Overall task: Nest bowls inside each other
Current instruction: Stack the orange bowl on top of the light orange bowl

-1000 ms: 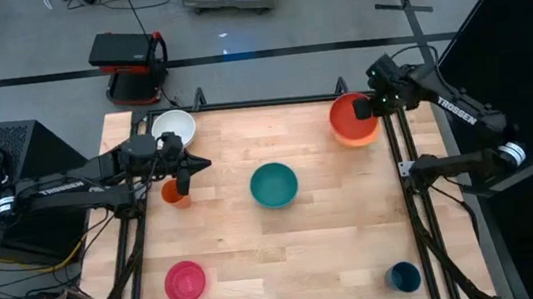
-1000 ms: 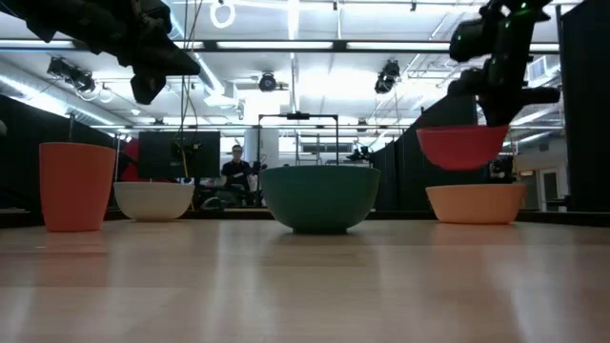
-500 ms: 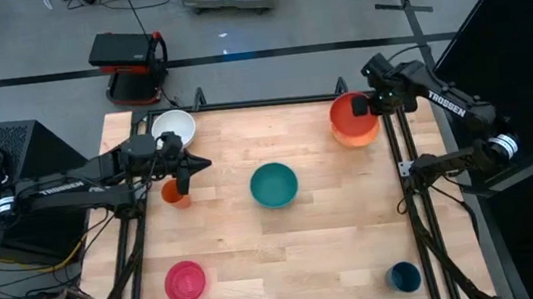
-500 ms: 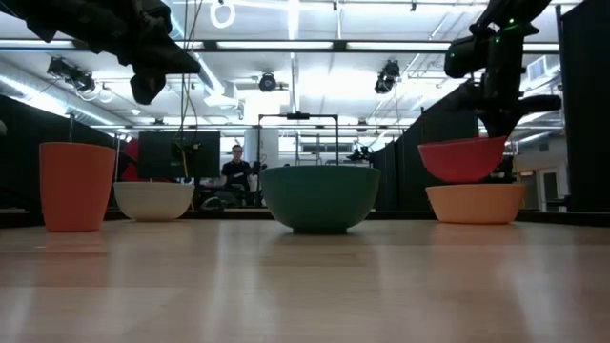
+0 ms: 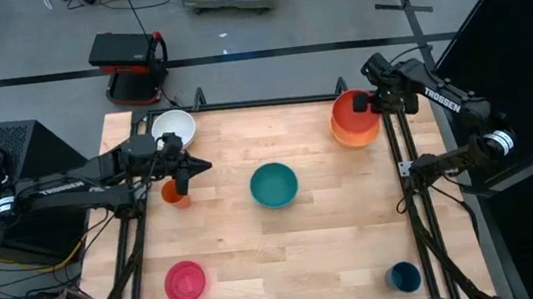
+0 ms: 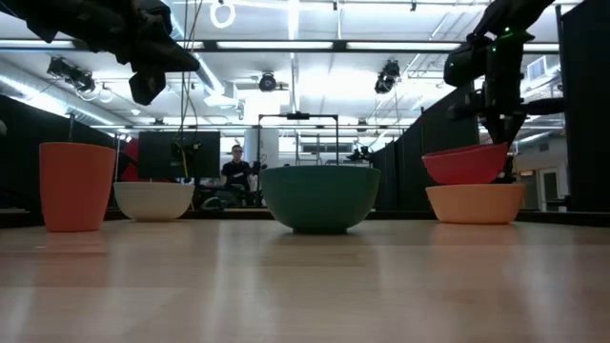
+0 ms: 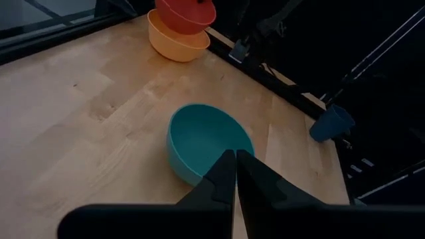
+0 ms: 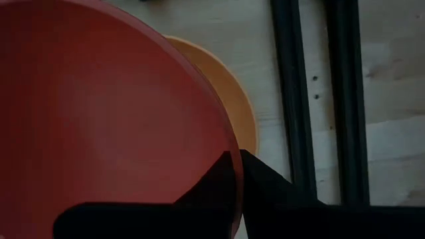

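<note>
Above the light orange bowl (image 5: pixel 357 137) at the table's far right corner, the red-orange bowl (image 5: pixel 351 112) hangs tilted, held by my right gripper (image 5: pixel 370 105), which is shut on it. The teal bowl (image 5: pixel 274 185) stands on its base mid-table. The white bowl (image 5: pixel 174 128) is at the far left and the magenta-pink bowl (image 5: pixel 185 282) at the near left. My left gripper (image 5: pixel 188 168) hovers shut, holding nothing, beside a small orange cup (image 5: pixel 175 192). My right gripper pinches the red-orange bowl's rim (image 8: pixel 224 133) on the side toward the table's right edge, one finger inside the bowl and one outside. The fingers come from above, pointing down. The bowl is tilted, its underside (image 6: pixel 465 177) sunk behind the light orange bowl's rim (image 6: pixel 475 189).
A small dark blue cup (image 5: pixel 403 277) stands at the near right corner. Black frame rails (image 5: pixel 399 144) run along the table's right edge close to the stacked bowls. Bare wood lies between the teal bowl and the near edge.
My right gripper has gone down with the red-orange bowl and rolled a little. The bowl, which hung clear above the light orange bowl, now sits down into its mouth, still tilted.
</note>
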Controlling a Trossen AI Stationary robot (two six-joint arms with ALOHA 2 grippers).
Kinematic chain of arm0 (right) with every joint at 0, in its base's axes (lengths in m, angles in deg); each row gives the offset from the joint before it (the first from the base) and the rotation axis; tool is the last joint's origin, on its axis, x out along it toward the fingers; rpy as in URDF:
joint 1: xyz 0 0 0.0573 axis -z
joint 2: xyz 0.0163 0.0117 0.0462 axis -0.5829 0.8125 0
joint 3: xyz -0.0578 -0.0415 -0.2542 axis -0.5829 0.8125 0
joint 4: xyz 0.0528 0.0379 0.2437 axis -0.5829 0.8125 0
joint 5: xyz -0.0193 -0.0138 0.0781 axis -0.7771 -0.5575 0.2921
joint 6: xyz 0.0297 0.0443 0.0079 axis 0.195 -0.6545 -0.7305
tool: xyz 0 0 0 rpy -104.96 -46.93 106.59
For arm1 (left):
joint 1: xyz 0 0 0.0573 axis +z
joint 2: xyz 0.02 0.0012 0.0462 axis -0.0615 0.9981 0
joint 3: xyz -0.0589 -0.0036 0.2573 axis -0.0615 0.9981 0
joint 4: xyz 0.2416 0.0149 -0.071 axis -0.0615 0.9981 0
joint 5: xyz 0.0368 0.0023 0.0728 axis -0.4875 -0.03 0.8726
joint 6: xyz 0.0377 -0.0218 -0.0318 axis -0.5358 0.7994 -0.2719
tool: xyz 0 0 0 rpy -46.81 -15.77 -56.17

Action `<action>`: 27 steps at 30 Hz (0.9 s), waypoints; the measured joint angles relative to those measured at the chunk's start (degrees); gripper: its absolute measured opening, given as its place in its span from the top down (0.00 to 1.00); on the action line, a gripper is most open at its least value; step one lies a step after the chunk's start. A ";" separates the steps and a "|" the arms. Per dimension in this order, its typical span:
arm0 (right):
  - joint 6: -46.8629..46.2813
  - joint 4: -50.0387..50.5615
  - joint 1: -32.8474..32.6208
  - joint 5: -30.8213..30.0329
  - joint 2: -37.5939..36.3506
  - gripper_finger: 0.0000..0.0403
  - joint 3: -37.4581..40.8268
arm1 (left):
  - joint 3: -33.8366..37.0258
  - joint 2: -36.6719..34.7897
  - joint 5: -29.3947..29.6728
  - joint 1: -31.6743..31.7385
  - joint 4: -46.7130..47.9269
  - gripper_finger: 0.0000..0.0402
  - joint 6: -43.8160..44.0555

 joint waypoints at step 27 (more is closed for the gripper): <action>2.46 0.40 -1.07 2.60 9.92 0.99 3.57 | 0.00 0.00 -2.56 0.00 0.04 1.00 -0.04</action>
